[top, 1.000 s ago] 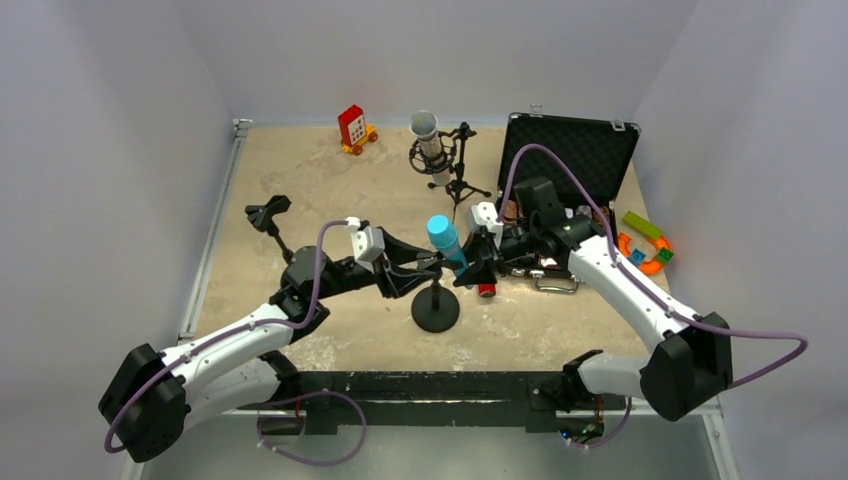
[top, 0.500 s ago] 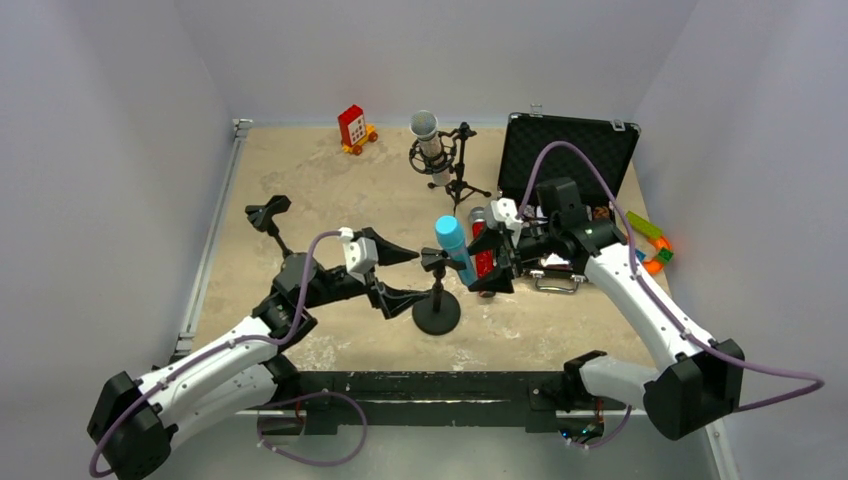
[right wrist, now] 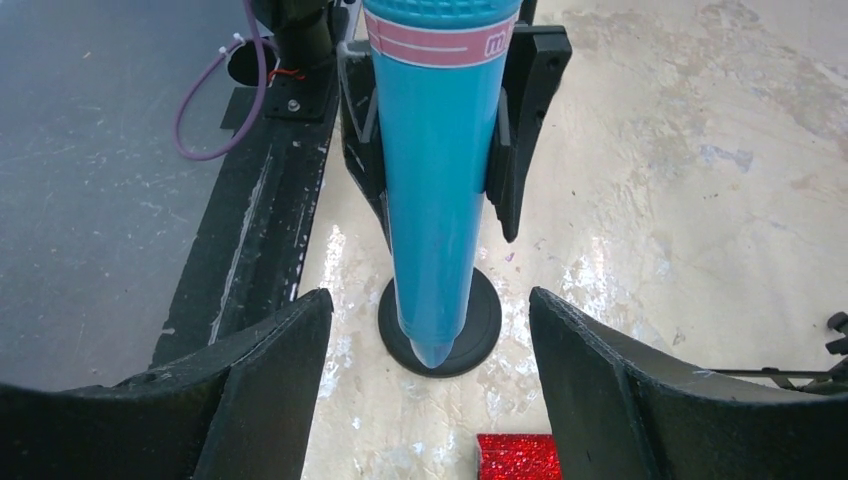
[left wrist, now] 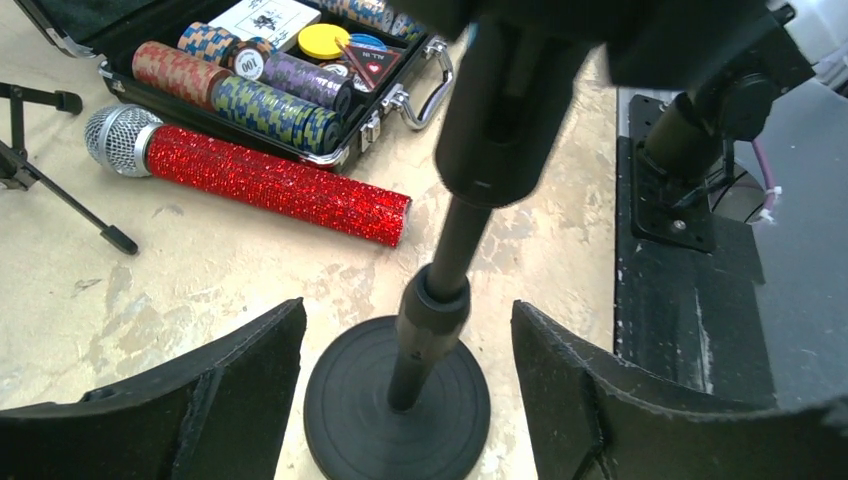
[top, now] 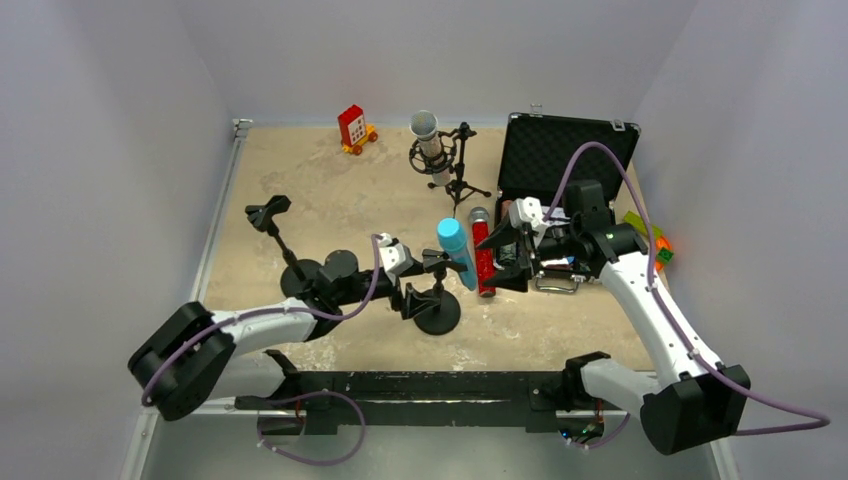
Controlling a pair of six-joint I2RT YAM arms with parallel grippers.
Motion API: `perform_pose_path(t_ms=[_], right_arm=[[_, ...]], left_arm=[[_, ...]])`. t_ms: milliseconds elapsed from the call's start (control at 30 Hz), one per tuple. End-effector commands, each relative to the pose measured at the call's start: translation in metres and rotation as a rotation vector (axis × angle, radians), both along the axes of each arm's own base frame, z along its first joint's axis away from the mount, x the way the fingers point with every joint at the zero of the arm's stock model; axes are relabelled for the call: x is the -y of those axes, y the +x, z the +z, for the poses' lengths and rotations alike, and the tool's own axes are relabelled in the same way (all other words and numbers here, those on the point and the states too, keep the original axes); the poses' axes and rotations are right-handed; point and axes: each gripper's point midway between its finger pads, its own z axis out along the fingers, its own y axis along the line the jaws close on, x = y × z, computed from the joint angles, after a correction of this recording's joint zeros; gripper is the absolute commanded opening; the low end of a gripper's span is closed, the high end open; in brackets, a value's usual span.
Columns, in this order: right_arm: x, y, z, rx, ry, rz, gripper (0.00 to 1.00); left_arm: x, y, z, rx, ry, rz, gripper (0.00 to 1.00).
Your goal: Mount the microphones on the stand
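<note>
On the sandy tabletop, close beside the open black case, the red-glitter microphone is found lying flat, mesh head toward the far wall. It is judged rigid and fairly light, probably head-heavy, and apt to roll on its round barrel; some bite should be given by the glitter skin. A hold across the mid-barrel, clear of the mesh, is advised.

The light blue microphone is seen seated head-up in the clip of the round-base stand. The silver-glitter microphone is carried by the tripod stand at the back. An empty stand is noted at left, well apart from the red one.

Right claw: jaws apart, nothing held. The blue barrel is framed between them without contact, and the red microphone's tail is seen near, just under them.

Left claw: jaws apart, set either side of the stand's pole, partway up, well above its base; no contact is seen. The red microphone is placed beyond the pole from it.
</note>
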Motion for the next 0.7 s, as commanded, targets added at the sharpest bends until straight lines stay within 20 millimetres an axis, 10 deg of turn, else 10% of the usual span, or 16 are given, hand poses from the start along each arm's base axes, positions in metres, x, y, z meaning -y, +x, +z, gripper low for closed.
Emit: perform_pose_path(t_ms=[0, 400, 667], right_arm=[[0.0032, -0.0034, 0.0055, 0.013, 0.045, 0.011, 0.75], [0.0058, 0.0008, 0.0042, -0.005, 0.057, -0.001, 0.75], [0.0079, 0.0030, 0.0035, -0.015, 0.058, -0.012, 0.75]], left_arm=[[0.0227, 0.0164, 0.0515, 0.153, -0.179, -0.012, 0.77], [0.0231, 0.0177, 0.0580, 0.170, -0.200, 0.000, 0.59], [0.0229, 0.0108, 0.0503, 0.146, -0.158, -0.034, 0.00]])
